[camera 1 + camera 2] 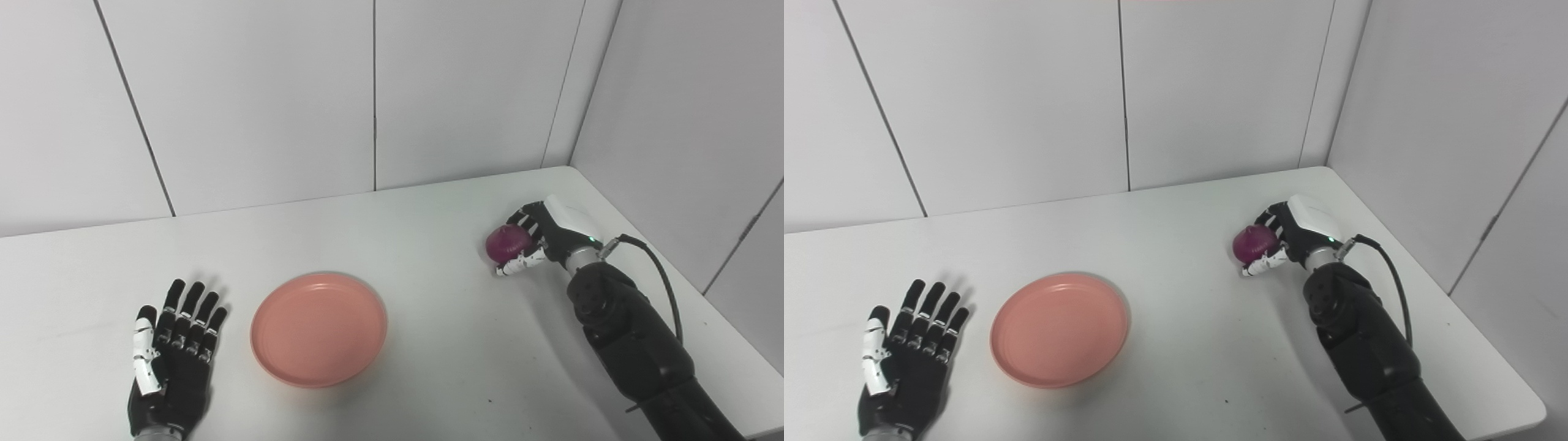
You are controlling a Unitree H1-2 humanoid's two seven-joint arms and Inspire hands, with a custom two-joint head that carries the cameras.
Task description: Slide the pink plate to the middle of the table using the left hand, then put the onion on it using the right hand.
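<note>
Nearest us, our left hand [173, 352] lies flat and spread, holding nothing, at the lower left of the frame, clear of the pink plate [319, 329].

We judge it has let go because the one plate, empty, sits just beside it near the lower middle of the white table [429, 318], ready to receive. Farther back, at the right of the frame, our right hand [534, 239] curls around the single purple onion [508, 243], apparently gripping it for the carry. Two hands, one plate, one onion.
</note>
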